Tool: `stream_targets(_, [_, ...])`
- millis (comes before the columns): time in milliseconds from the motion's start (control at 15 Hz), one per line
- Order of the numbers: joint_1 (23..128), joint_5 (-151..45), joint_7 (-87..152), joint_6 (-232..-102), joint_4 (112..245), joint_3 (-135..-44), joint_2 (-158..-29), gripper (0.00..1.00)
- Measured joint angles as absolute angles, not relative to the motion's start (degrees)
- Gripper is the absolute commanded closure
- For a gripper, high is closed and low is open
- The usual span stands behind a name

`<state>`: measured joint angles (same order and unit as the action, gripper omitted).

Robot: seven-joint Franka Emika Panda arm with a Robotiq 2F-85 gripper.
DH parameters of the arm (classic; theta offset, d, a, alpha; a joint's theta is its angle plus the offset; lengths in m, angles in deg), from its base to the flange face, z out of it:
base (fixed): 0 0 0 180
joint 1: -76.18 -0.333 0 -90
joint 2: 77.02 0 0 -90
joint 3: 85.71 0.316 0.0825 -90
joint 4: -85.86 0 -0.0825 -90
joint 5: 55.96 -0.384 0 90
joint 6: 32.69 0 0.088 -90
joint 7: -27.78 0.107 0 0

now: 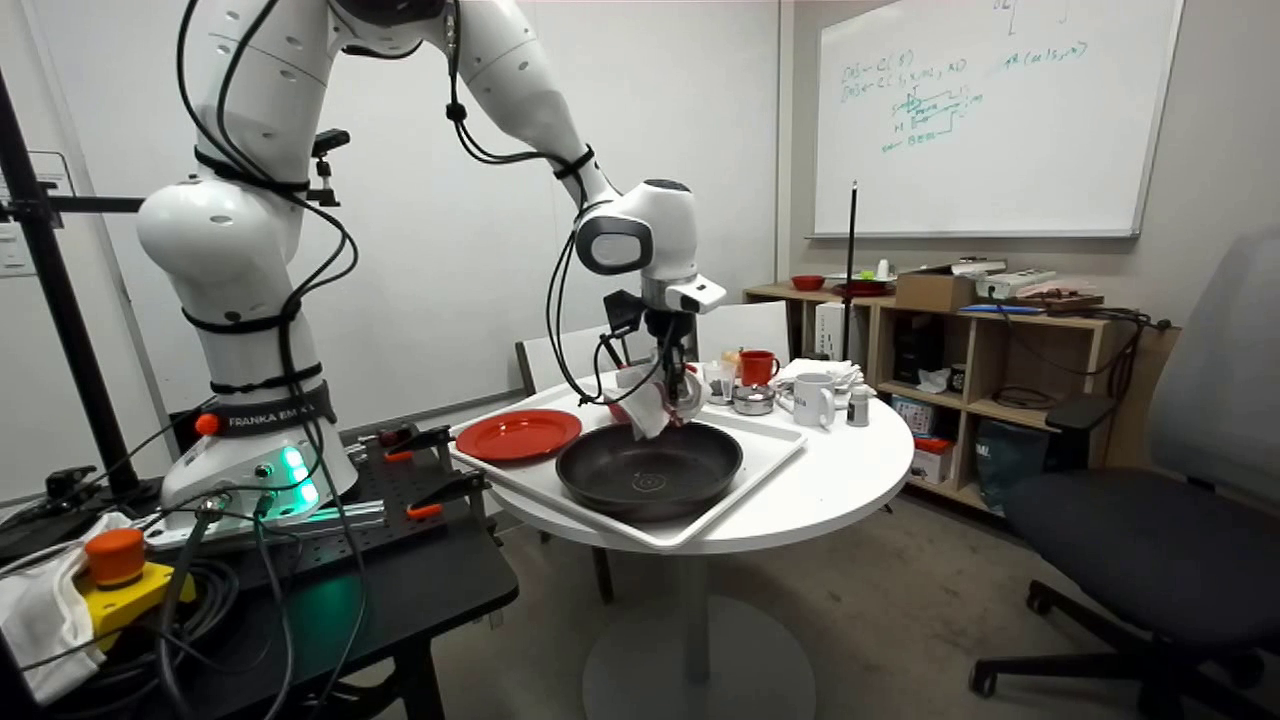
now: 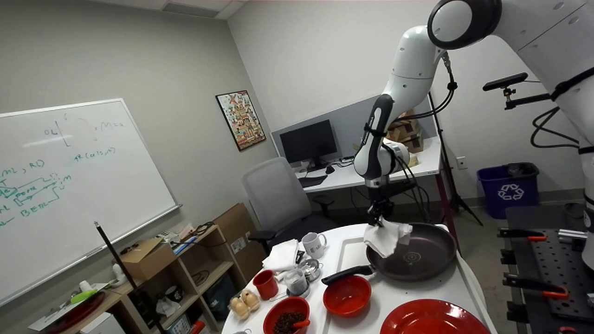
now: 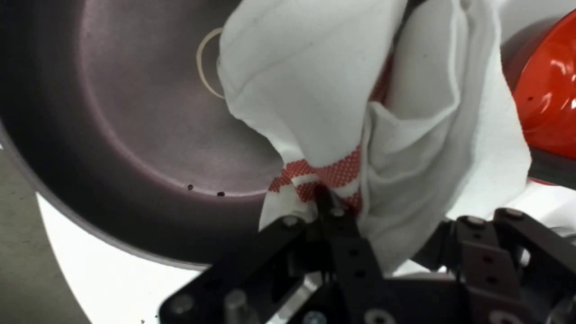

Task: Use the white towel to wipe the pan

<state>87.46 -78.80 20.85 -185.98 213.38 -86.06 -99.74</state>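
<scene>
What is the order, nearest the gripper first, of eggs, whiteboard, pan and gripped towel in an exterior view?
1. White towel: held in the gripper
2. Pan: partly beneath the towel
3. Eggs: lower left in the picture
4. Whiteboard: far left, wall-mounted

Your arm rises from its base, green lights lit, and bends high at the elbow. The forearm slopes down to the wrist. You have the pincer pointing downward in both exterior views. In the wrist view, its fingers stand apart, clamped on what lies between them; the black linkages behind them are slightly blurred.
</scene>
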Motion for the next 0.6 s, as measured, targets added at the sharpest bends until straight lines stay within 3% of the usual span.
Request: stream_targets(600, [81.37,-63.5,37.58,-188.04,213.19,-95.44,-102.29,0.97])
